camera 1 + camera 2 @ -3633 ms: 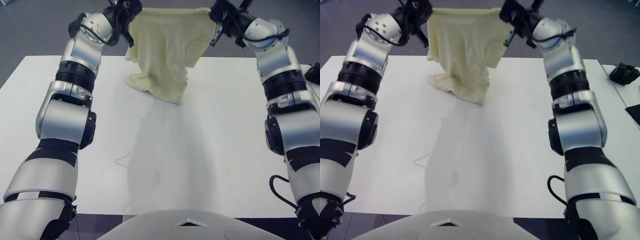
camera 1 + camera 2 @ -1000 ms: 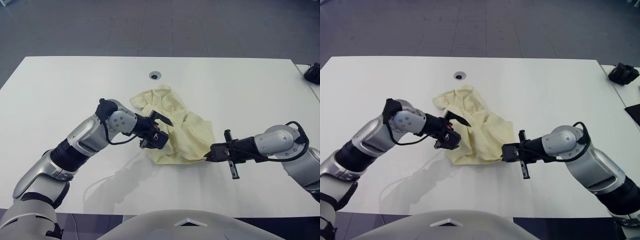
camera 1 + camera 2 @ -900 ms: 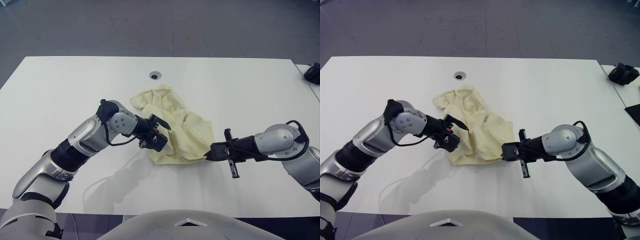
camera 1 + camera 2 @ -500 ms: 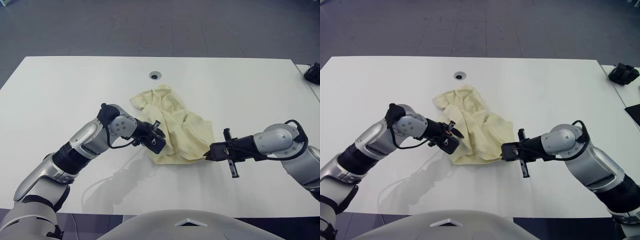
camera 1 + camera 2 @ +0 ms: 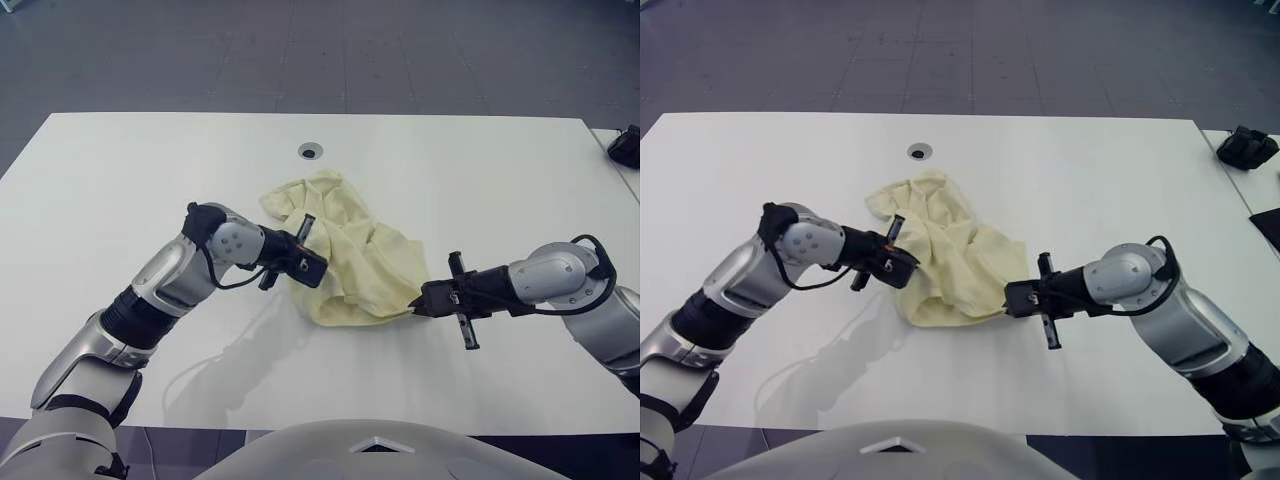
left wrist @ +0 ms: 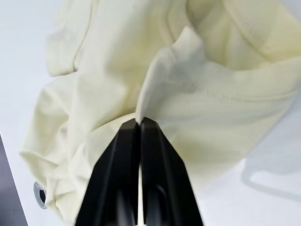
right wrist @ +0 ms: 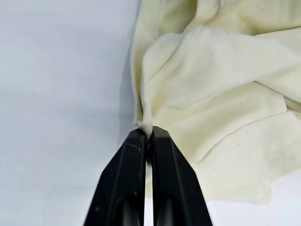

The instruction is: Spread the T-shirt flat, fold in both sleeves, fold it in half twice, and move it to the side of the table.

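Note:
A pale yellow T-shirt (image 5: 355,250) lies crumpled in a heap at the middle of the white table (image 5: 120,170). My left gripper (image 5: 312,265) is at the heap's left edge, shut on a fold of the T-shirt (image 6: 188,89); the wrist view shows its black fingers (image 6: 127,150) pinching the cloth. My right gripper (image 5: 420,303) is at the heap's front right corner, shut on a hem of the T-shirt (image 7: 211,94), with its fingers (image 7: 136,160) pressed together on the edge.
A round cable hole (image 5: 311,151) sits in the table behind the heap. A black object (image 5: 1244,146) rests on a neighbouring surface at the far right. Bare table spreads to the left, right and front of the shirt.
3.6 s ago both grippers held the shirt up high at the far side. In the last second the left gripper closed on a fold at the left edge; the right gripper stayed shut.

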`<action>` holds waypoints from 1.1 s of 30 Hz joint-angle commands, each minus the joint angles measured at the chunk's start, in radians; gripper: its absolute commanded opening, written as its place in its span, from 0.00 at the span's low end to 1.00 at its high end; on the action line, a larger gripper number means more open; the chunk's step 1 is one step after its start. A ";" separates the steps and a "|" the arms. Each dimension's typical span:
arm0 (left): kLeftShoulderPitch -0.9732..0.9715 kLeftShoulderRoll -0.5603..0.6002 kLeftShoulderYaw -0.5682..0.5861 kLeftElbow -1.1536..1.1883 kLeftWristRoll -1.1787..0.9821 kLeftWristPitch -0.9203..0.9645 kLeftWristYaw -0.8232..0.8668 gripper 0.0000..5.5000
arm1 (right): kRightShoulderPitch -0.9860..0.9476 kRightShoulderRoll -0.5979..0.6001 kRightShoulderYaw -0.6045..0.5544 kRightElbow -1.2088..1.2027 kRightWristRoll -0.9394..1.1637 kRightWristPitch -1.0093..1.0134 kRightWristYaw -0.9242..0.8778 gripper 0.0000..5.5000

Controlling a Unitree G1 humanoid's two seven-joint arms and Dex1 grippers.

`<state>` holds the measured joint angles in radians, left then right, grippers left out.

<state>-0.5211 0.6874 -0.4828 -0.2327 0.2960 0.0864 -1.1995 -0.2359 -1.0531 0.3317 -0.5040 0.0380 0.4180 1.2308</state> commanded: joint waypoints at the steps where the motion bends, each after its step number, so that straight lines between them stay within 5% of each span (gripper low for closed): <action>1: -0.085 0.048 0.129 0.080 -0.061 0.029 0.009 0.00 | -0.130 0.011 -0.051 0.145 -0.026 -0.055 -0.013 0.00; 10: -0.444 -0.028 0.263 0.616 -0.046 0.023 0.263 0.00 | -0.553 0.195 -0.035 0.718 -0.145 -0.274 -0.127 0.00; 19: -0.841 -0.181 0.170 1.288 0.128 -0.121 0.732 0.00 | -1.108 0.475 0.036 1.588 -0.425 -0.621 -0.790 0.00; 28: -1.055 -0.241 0.098 1.571 0.269 -0.148 1.156 0.00 | -1.327 0.497 0.121 1.841 -0.639 -0.633 -1.298 0.00; 33: -1.070 -0.236 0.026 1.595 0.365 -0.165 1.254 0.00 | -1.340 0.489 0.130 1.862 -0.691 -0.643 -1.372 0.00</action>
<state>-1.5834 0.4222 -0.4296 1.3397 0.6203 -0.0843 0.0277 -1.5616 -0.5335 0.4554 1.3353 -0.6356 -0.2380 -0.1226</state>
